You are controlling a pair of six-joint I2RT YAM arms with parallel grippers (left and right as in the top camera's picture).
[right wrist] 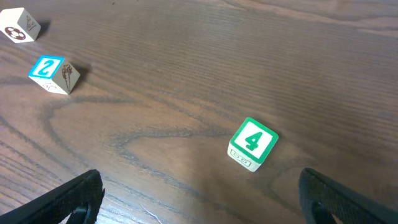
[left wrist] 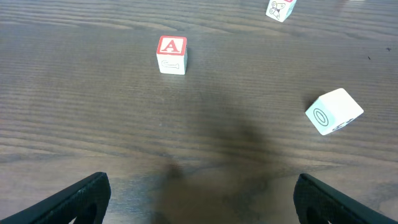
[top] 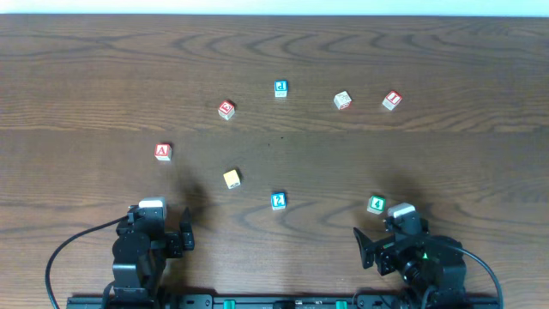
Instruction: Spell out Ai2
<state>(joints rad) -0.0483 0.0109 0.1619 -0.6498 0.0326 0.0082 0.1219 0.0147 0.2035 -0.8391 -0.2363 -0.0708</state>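
The red A block sits left of centre and shows in the left wrist view. The blue 2 block lies at front centre and shows in the right wrist view. A red block with an i-like mark sits far right. My left gripper is open and empty near the front edge, its fingertips wide apart. My right gripper is open and empty, just in front of the green 4 block.
Other blocks lie scattered: a yellow one showing an O, a red one, a blue one, a white-red one, and the green 4. The wooden table stretches to the back.
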